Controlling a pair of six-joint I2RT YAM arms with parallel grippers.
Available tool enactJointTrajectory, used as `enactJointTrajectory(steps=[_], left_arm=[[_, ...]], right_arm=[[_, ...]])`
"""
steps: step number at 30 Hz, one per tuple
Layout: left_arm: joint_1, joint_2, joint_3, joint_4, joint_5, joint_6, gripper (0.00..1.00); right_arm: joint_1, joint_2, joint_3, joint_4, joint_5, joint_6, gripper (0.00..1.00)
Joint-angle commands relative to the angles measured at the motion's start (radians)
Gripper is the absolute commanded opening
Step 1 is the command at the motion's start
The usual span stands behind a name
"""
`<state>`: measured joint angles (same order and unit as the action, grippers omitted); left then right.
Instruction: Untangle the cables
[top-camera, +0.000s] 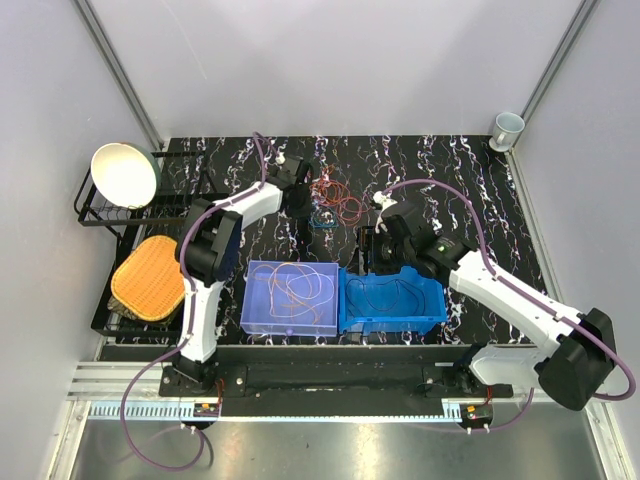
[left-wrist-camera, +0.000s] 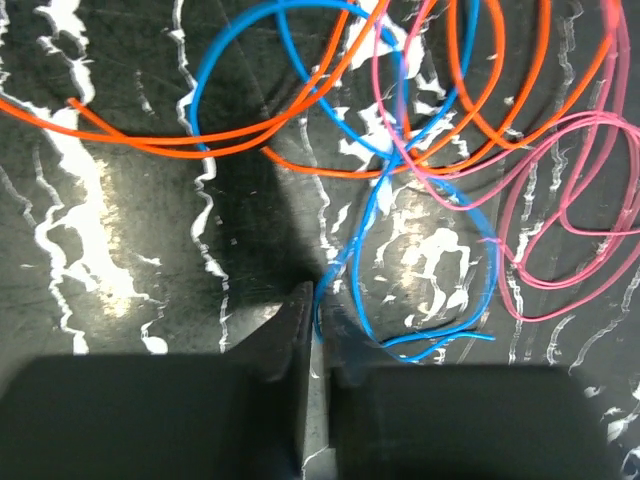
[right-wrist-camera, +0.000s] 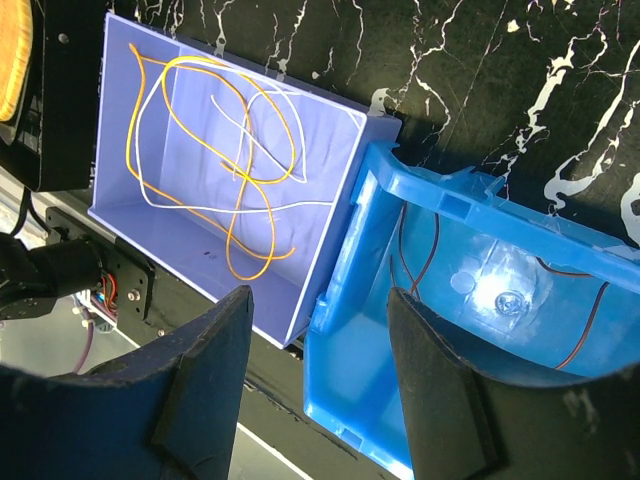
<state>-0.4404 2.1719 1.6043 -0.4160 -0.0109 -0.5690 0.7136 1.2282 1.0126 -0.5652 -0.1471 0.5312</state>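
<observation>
Cables (top-camera: 335, 203) lie tangled on the black marbled tabletop (top-camera: 480, 190) beyond two bins, and the left end effector (left-wrist-camera: 318, 295) is closed tight there, its jaws pinching the blue cable (left-wrist-camera: 196, 105) where it runs clear of the orange strands (left-wrist-camera: 150, 140). More yellow and white cables (right-wrist-camera: 240, 178) lie loose in the lavender bin (right-wrist-camera: 200, 265), and thin dark red ones (right-wrist-camera: 400, 255) in the blue bin (right-wrist-camera: 360, 400). The right end effector (right-wrist-camera: 320, 300) hangs above these bins, jaws parted and holding nothing.

no legible text, label, brand or number anywhere — not on bins, table or arms
</observation>
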Motion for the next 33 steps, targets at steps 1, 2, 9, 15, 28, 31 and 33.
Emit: enactJointTrajectory(steps=[1,2,9,15,28,31,33], left_arm=[[0.003,-0.001,0.039,0.057,0.066,0.021,0.00],[0.003,-0.012,0.040,0.056,0.074,0.026,0.00],[0.000,-0.248,0.064,-0.044,0.110,0.145,0.00],[-0.003,-0.411,0.215,-0.225,0.233,0.268,0.00],[-0.023,-0.670,0.301,-0.327,0.513,0.402,0.00],[-0.023,-0.692,0.280,-0.294,0.503,0.313,0.00],[-0.024,-0.719,0.252,-0.252,0.485,0.207,0.00]], right_arm=[[0.000,0.005,0.026,0.028,0.023,-0.022,0.62],[0.000,0.005,0.027,0.030,0.021,-0.020,0.62],[0.000,-0.047,0.060,0.022,0.035,-0.033,0.62],[0.001,-0.099,0.113,0.021,0.035,-0.054,0.62],[0.000,-0.390,0.169,0.160,-0.066,-0.097,0.68],[0.000,-0.429,0.164,0.194,-0.083,-0.094,0.70],[0.001,-0.418,0.173,0.202,-0.097,-0.088,0.70]])
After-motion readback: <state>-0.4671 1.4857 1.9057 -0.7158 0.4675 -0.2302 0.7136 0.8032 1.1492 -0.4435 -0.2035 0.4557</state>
